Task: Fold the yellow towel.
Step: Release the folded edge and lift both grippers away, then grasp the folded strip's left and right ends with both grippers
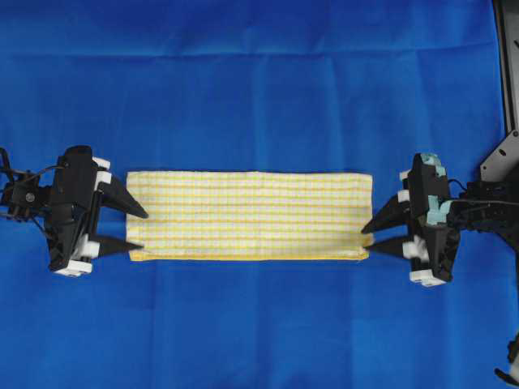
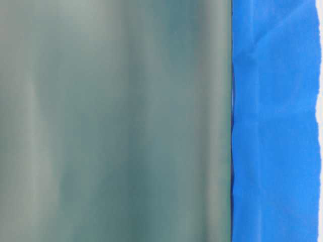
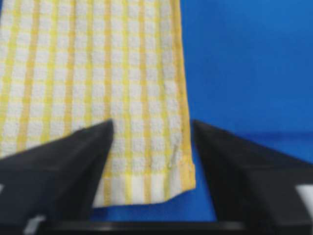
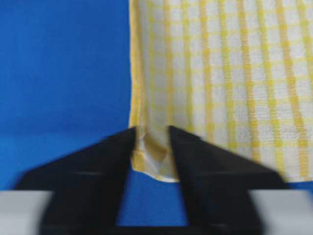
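The yellow towel lies flat on the blue cloth as a long, narrow folded strip, running left to right. My left gripper stands open at its left end; in the left wrist view its fingers straddle the towel's near corner, which lies flat between them. At the right end my right gripper is open by a narrower gap. In the right wrist view a slightly crumpled corner of the towel sits between that gripper's fingertips.
The large plain blue cloth covers the whole table. A dark frame runs along the table's right edge. The table-level view shows only a blurred grey-green surface and a strip of blue cloth.
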